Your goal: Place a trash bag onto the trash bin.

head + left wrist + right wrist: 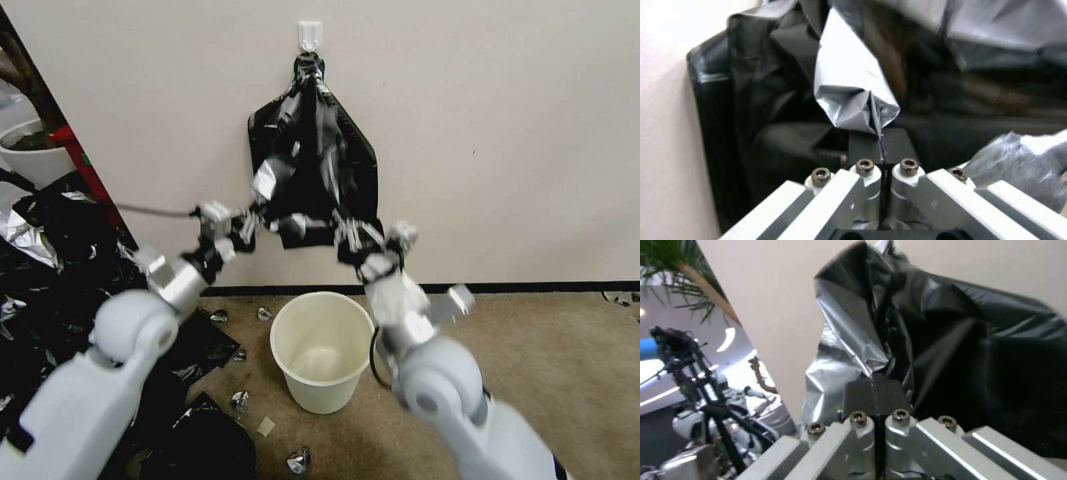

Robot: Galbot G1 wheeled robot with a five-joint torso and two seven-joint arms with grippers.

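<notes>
I have both pincers clamped on the bag [313,160], which hangs from a wall hook [310,33]: left pincer [250,223] at its lower left, right pincer [350,237] at its lower right. The bin [323,350] stands on the floor just below.

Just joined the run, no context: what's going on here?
Both arms are up at the wall. The left gripper and right gripper are each shut on the lower edge of the trash bag, which hangs from a wall hook. The trash bin stands unlined on the carpet below, between the arms.
</notes>
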